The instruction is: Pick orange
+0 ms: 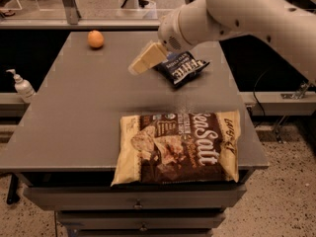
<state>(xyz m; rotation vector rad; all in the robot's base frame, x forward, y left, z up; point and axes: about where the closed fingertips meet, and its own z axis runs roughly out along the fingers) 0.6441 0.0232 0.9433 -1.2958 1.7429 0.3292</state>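
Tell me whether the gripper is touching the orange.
Apart. The camera view shows bare table between the orange and the gripper, which is by the small dark bag.
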